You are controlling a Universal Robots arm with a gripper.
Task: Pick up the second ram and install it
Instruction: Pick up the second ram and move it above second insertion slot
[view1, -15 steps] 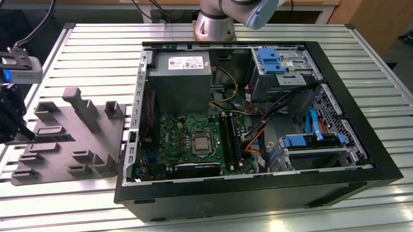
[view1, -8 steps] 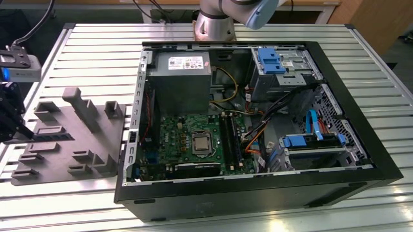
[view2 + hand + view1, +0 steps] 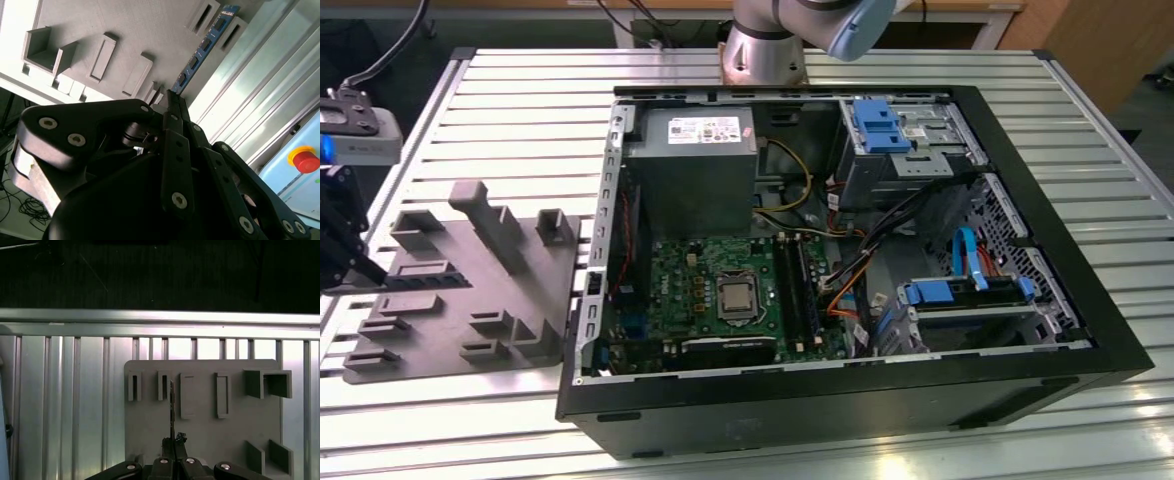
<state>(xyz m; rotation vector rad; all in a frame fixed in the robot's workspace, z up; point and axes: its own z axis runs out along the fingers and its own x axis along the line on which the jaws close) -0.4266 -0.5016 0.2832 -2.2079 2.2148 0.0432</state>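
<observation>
Apparently the fingers [image 3: 177, 112] are pinched closed on 1 end of the second ram [image 3: 200, 50], held above the grey fixture tray [image 3: 480, 300] at the exterior view's left. With only 1 end gripped, the stick could tilt or slip.

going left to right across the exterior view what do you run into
black gripper, shut on the long chip-lined memory stick → grey moulded fixture plate → green motherboard in the open black computer case → blue drive bracket → bare ribbed metal table
</observation>
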